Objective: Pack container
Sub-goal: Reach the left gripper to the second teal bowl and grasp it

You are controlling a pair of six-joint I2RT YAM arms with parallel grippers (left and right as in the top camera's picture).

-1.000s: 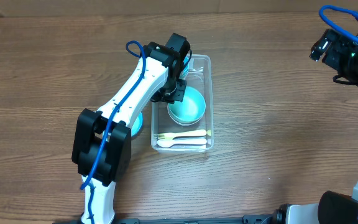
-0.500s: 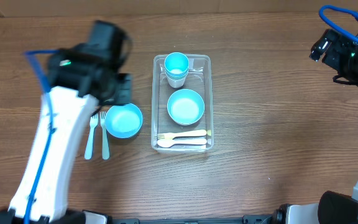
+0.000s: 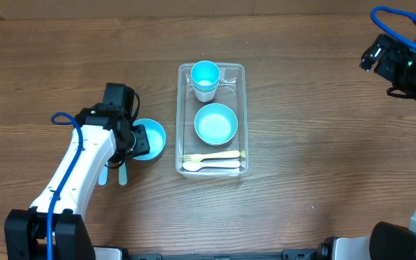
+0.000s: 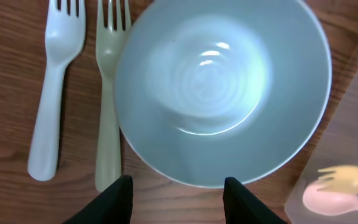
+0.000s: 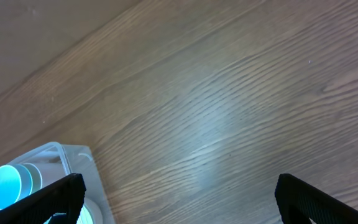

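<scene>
The clear container (image 3: 245, 108) stands mid-table and holds a teal cup (image 3: 205, 78), a teal bowl (image 3: 216, 123) and pale cutlery (image 3: 211, 160). A second teal bowl (image 3: 152, 137) sits on the table just left of it. My left gripper (image 3: 137, 141) hovers over that bowl's left side. In the left wrist view the gripper (image 4: 178, 186) is open and empty, just off the near rim of the bowl (image 4: 222, 87). My right gripper (image 3: 381, 58) is raised at the far right. In the right wrist view it (image 5: 179, 186) is wide open and empty.
Two loose forks lie left of the outer bowl, one pale blue (image 4: 51, 93) and one pale green (image 4: 109, 99). The container's corner (image 4: 353, 155), with a yellow fork and a pink spoon, is to the right. The right wrist view shows the container's corner (image 5: 73, 155) and the cup (image 5: 8, 183).
My left arm left the container, swung out to the left, and now sits low over the loose teal bowl. The right arm has not moved.
</scene>
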